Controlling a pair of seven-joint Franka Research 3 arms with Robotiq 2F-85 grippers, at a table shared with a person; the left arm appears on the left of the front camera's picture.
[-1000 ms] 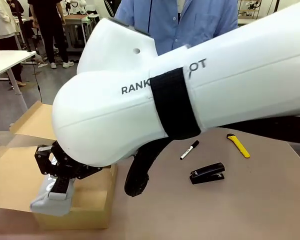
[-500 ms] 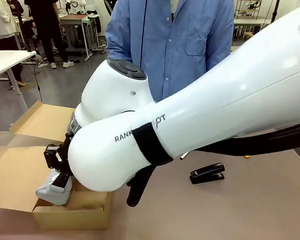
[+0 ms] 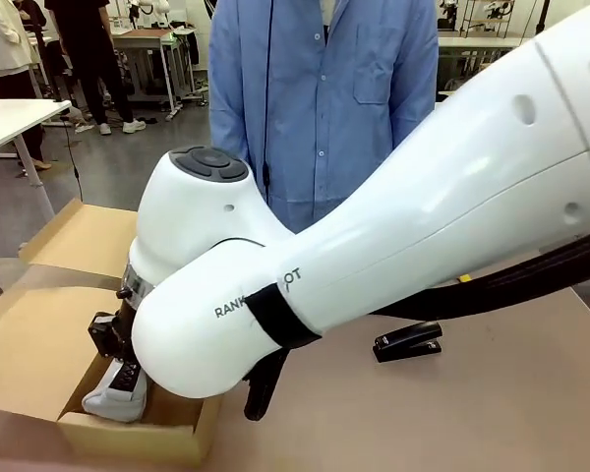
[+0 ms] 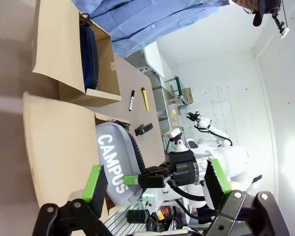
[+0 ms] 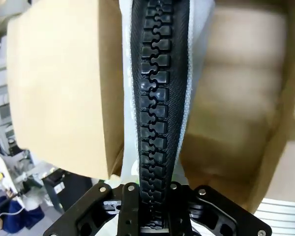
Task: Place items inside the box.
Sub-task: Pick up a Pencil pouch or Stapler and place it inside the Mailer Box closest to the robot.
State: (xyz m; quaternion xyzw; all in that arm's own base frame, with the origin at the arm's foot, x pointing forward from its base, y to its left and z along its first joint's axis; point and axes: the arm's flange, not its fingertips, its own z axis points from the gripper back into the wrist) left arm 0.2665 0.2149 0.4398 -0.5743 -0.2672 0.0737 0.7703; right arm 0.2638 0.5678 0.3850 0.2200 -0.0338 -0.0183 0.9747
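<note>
**Q:** Where is the right tool, and what is its state?

**A:** You will find the right tool (image 3: 124, 372) at the lower left of the front view, under the white arm (image 3: 423, 197) that crosses the frame from the right. Its jaws are clamped narrow on the grey pencil case (image 3: 113, 399). In the right wrist view, the case's black zip (image 5: 160, 98) runs up from between the fingers at bottom centre.

**Q:** Where does that case sit relative to the box?

**A:** The case is tilted, with its lower end down inside the cardboard box (image 3: 128, 440), just behind the box's near wall. In the left wrist view you can read "CAMPUS" sideways on the case at lower centre.

**Q:** What is the state of the left tool?

**A:** The left tool (image 4: 156, 178) rises from the bottom edge of the left wrist view. Its green pads (image 4: 95, 181) stand wide apart and it holds nothing.

**Q:** Where are the other items?

**A:**
- **Navy pencil case** (image 4: 88, 56): it stands on edge in a cardboard compartment at the upper left of the left wrist view. You cannot tell whether this is the same box.
- **Black stapler** (image 3: 408, 341): it lies on the tabletop (image 3: 492, 413), right of centre in the front view and well apart from the box.
- **Marker** (image 4: 132, 100) and **yellow stick-shaped item** (image 4: 145, 98): they lie side by side on the tabletop, near the centre of the left wrist view.
- **Person** (image 3: 324, 88): a person in a blue shirt stands at top centre of the front view.
</note>
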